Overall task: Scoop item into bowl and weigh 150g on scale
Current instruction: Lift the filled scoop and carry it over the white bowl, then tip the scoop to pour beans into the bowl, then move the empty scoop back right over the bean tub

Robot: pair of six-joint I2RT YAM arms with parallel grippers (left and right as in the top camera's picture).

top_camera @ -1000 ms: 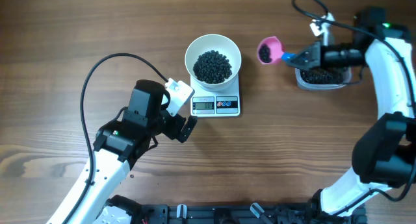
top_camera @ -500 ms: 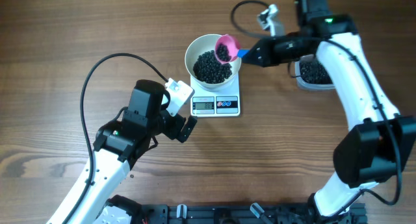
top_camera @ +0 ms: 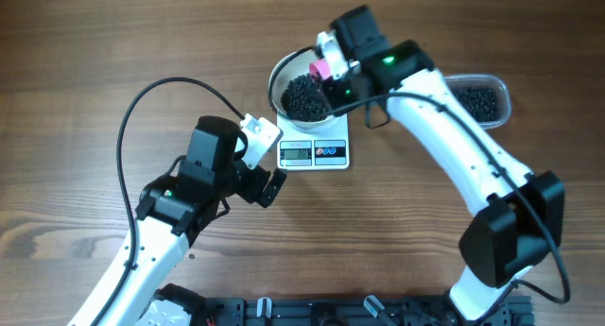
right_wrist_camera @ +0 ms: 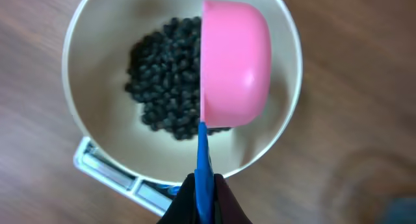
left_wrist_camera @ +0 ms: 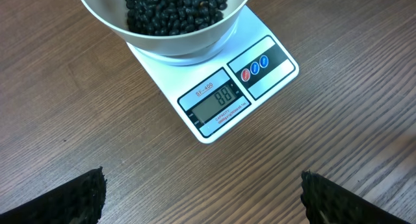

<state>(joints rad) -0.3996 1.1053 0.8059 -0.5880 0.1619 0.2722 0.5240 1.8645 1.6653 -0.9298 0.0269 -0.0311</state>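
The white bowl (top_camera: 280,69) stands on the small white scale (top_camera: 329,153) and holds a heap of black beans (top_camera: 302,97). My right gripper (top_camera: 333,82) is shut on the blue handle (right_wrist_camera: 203,159) of a pink scoop (right_wrist_camera: 237,68). The scoop hangs over the bowl (right_wrist_camera: 97,68), turned on its side with its rounded back toward the camera; its inside is hidden. My left gripper (left_wrist_camera: 201,185) stands open over bare table just in front of the scale (left_wrist_camera: 273,71), whose display (left_wrist_camera: 218,100) shows 88. In the overhead view the left gripper (top_camera: 257,170) sits left of the scale.
A clear plastic tub (top_camera: 477,101) with more black beans stands on the table to the right of the bowl, partly behind my right arm. A black cable (top_camera: 142,99) loops over the wood left of the scale.
My right arm swung left from the clear tub, carrying the loaded scoop over the bowl, and rolled it onto its side there. The left arm has not moved.
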